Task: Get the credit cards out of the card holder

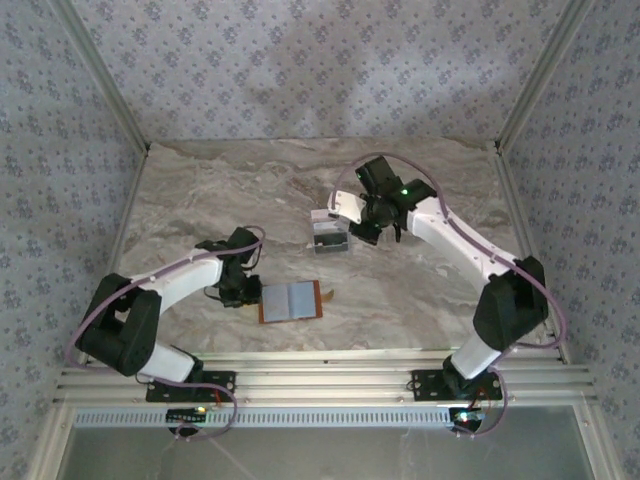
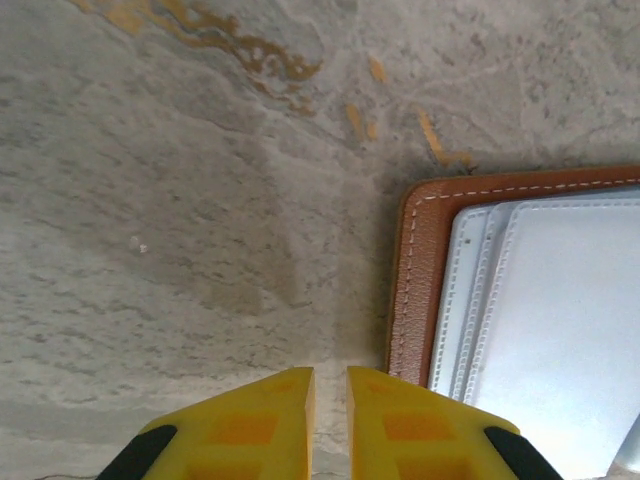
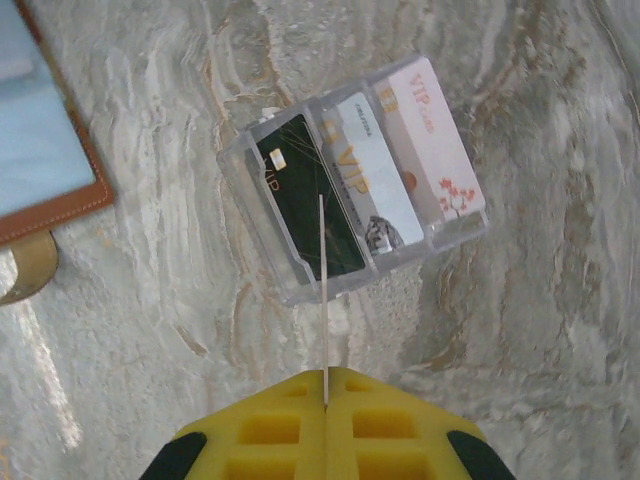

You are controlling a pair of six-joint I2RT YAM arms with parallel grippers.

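On the counter (image 1: 420,290), near the front edge and left of centre, the card holder (image 1: 291,301) lies open and flat. Its long axis runs left-right, the orange-brown rim frames grey-blue lining, and a small tab sticks out on its right side. I can't make out a card in the stitched pockets from the left wrist view.

Left claw (image 2: 330,385) is the nearer one. It sits low over bare counter with the holder's left edge just to its right. Jaws are a narrow slit apart with nothing between them.

Behind the holder and to the right, well apart from it, is a clear plastic rack (image 3: 258,210). The right arm is nearer to it. It carries 3 credit cards (image 3: 375,200) side by side, long axes parallel: dark card (image 3: 310,200), grey card (image 3: 362,150), whitish-pink card (image 3: 435,140), the last 2 printed "VIP".

Right claw (image 3: 325,378) is clamped on a 4th, a thin card (image 3: 323,300), seen edge-on as a pale line.

Key relation:
- The rack lies straight ahead of the right claw, and the held edge crosses the dark card's right side, close to the divider before the grey one.
- The slots' long axis leans left of the held card's plane, so yaw looks slightly off.
- All 3 visible slots are filled. I can't tell if the clear strip left of the dark card is a free slot.

My read: the next drop needs a small twist plus a sideways shift.
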